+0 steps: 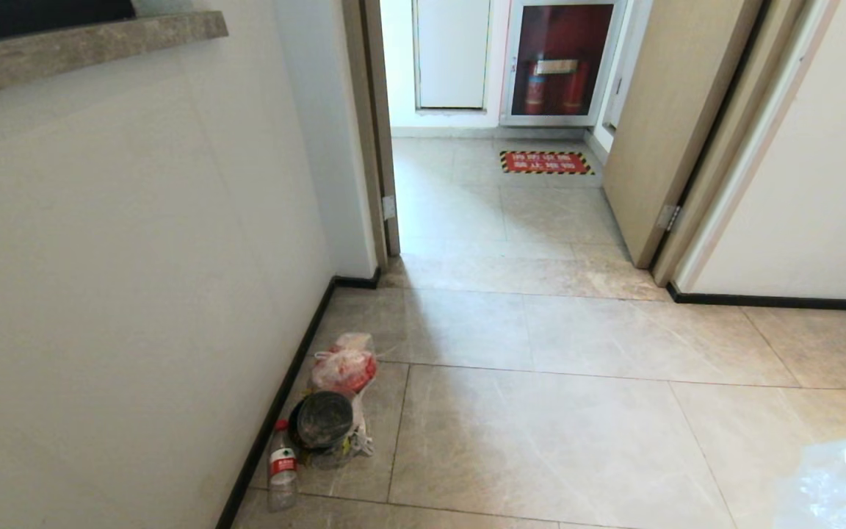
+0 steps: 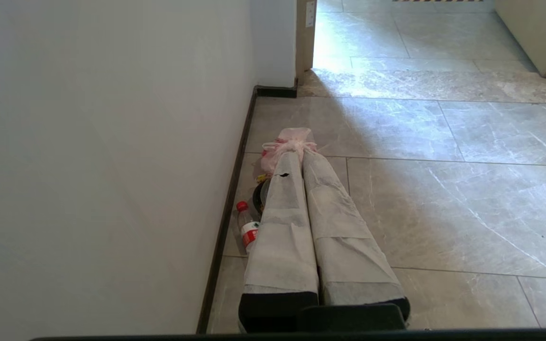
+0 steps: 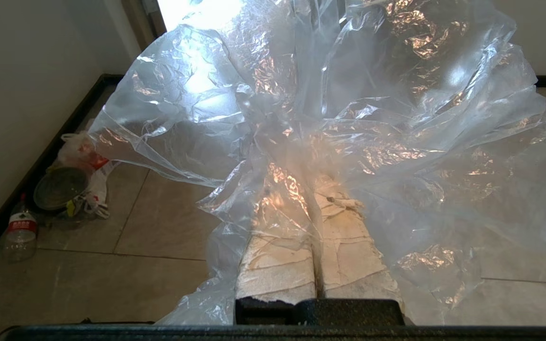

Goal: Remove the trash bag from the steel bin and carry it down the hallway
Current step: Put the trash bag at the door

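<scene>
The trash bag (image 3: 330, 118) is out of its bin, pinched tight in your right hand (image 3: 318, 189) above the floor, so you only have the hallway (image 1: 511, 198) left to go down.

From the head cam I only catch a corner of the trash bag (image 1: 845, 477), cut off at frame edge. In the right wrist view it drapes over my right gripper (image 3: 318, 189), hiding the tips. Floor mat (image 1: 546, 162) text too small to read.
</scene>
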Controlling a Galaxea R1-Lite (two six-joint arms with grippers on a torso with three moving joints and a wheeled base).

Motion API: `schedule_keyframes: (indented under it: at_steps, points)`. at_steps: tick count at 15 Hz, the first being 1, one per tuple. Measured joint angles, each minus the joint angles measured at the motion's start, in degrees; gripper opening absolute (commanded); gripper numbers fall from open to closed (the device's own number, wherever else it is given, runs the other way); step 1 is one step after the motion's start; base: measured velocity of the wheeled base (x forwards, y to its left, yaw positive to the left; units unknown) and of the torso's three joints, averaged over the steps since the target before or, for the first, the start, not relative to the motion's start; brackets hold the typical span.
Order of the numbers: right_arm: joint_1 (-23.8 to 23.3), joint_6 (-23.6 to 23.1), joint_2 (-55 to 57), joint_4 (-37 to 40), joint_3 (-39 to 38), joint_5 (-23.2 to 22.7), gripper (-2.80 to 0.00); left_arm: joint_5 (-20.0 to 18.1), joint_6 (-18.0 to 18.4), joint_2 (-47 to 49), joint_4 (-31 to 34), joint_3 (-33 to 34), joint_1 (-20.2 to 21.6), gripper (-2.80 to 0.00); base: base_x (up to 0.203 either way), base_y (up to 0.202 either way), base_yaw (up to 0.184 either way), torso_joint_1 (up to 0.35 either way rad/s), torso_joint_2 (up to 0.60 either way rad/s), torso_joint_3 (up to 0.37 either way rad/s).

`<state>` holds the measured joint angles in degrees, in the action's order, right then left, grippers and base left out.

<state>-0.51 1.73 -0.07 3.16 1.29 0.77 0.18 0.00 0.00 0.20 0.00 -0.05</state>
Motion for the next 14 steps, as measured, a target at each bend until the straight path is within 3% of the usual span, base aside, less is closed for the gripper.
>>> schedule_keyframes:
  at_steps: [4,11,14]
  points:
    - [0.04,0.00,0.00,0.00,0.00,0.00,-2.80,0.04,0.07,0.00,0.01,0.00,0.02,-2.80,0.002,-0.052,0.002,0.002,0.00,0.001]
    - [0.11,0.02,0.00,0.00,0.00,0.01,-2.80,-0.02,0.00,0.00,-0.02,0.00,0.05,-2.80,0.000,-0.174,0.000,0.003,0.00,0.002]
    - [0.03,0.02,0.00,0.01,0.02,0.00,-2.80,-0.02,0.00,0.00,0.01,0.00,0.05,-2.80,0.000,0.000,0.000,0.000,0.00,0.000]
